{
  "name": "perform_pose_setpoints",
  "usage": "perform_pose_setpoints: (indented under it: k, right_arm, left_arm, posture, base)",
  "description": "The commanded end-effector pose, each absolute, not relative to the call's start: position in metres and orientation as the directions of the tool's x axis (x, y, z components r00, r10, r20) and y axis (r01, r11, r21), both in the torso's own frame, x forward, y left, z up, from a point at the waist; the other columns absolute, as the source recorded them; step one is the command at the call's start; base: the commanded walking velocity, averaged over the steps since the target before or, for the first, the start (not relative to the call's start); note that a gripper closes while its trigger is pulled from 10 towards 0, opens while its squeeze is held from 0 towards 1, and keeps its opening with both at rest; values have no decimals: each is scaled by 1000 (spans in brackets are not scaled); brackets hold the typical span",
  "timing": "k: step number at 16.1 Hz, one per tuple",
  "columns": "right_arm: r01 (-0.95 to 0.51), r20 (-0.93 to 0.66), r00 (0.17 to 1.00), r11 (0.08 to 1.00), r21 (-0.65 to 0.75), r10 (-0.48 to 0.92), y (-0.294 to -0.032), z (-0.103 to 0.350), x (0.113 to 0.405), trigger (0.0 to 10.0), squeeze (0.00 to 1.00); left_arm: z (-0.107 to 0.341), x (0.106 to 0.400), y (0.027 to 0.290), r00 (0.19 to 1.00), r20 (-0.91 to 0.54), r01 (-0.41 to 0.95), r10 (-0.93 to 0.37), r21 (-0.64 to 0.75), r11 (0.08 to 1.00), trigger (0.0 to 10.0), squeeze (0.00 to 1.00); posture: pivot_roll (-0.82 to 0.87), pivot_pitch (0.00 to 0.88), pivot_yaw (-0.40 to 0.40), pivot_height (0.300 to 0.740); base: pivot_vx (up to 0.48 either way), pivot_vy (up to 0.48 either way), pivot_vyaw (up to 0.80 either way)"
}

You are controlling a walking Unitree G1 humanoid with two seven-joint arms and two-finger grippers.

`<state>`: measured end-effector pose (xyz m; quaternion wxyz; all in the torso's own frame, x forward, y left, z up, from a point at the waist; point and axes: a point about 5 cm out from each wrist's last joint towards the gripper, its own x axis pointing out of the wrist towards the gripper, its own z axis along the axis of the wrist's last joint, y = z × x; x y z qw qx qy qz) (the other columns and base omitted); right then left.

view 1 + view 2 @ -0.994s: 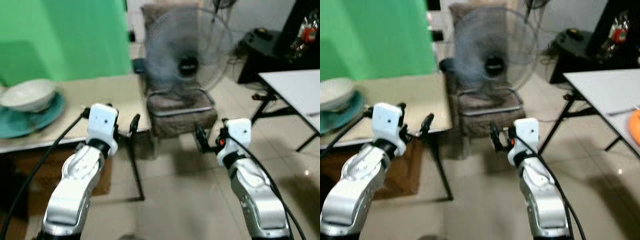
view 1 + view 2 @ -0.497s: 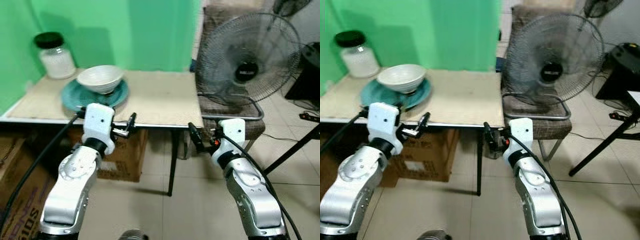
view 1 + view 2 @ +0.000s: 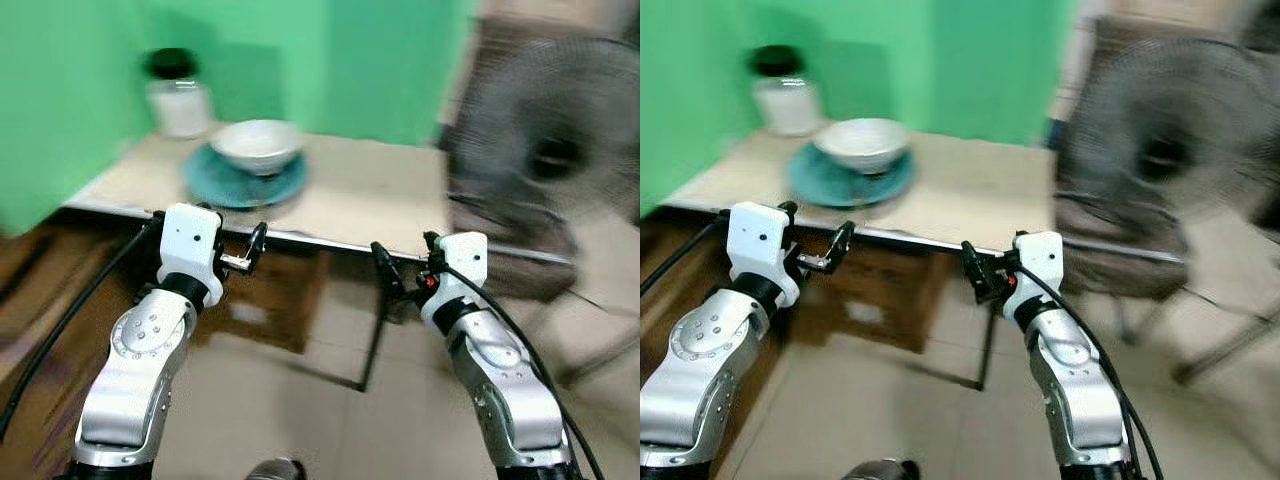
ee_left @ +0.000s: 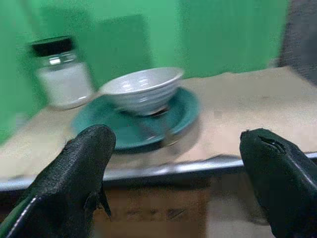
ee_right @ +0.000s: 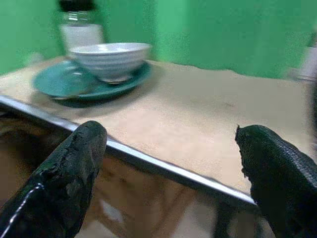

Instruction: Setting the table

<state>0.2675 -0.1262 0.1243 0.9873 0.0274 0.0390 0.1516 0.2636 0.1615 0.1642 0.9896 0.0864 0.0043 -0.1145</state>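
Observation:
A white ribbed bowl [image 3: 258, 145] sits on a teal plate [image 3: 243, 181] on a beige-topped table [image 3: 370, 195] against a green wall. Behind them stands a glass jar with a black lid [image 3: 179, 94]. My left gripper [image 3: 254, 250] hovers open in front of the table's near edge, short of the plate. My right gripper [image 3: 384, 274] is open too, level with the edge further right. In the left wrist view the bowl [image 4: 141, 90] and plate [image 4: 136, 121] lie ahead between the fingers [image 4: 79, 178]. The right wrist view has the bowl [image 5: 110, 59] off to one side.
A standing fan [image 3: 550, 150] and a chair are at the right, blurred. A brown cardboard box [image 3: 270, 300] sits under the table on the tiled floor. The table's metal rim [image 5: 163, 166] runs across just ahead of both grippers.
The camera has swung left, so the table, bowl and plate now sit more centred and the fan has slid right. Both grippers stay open.

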Motion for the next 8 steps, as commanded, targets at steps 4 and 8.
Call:
perform_pose_setpoints:
  k: [4, 8]
  right_arm:
    - [-300, -81, 949, 951, 80, 306, -126, 121, 269, 10000, 816]
    - [-318, -80, 943, 945, 69, 323, -124, 121, 270, 10000, 816]
  left_arm:
    - [168, 263, 158, 971, -14, 236, -238, 190, 953, 10000, 0]
    - [169, 264, 158, 969, -17, 244, -246, 197, 949, 10000, 0]
  posture:
    - [113, 0, -3, 740]
    - [115, 0, -3, 740]
  base:
    - [0, 0, 752]
    - [0, 0, 0]
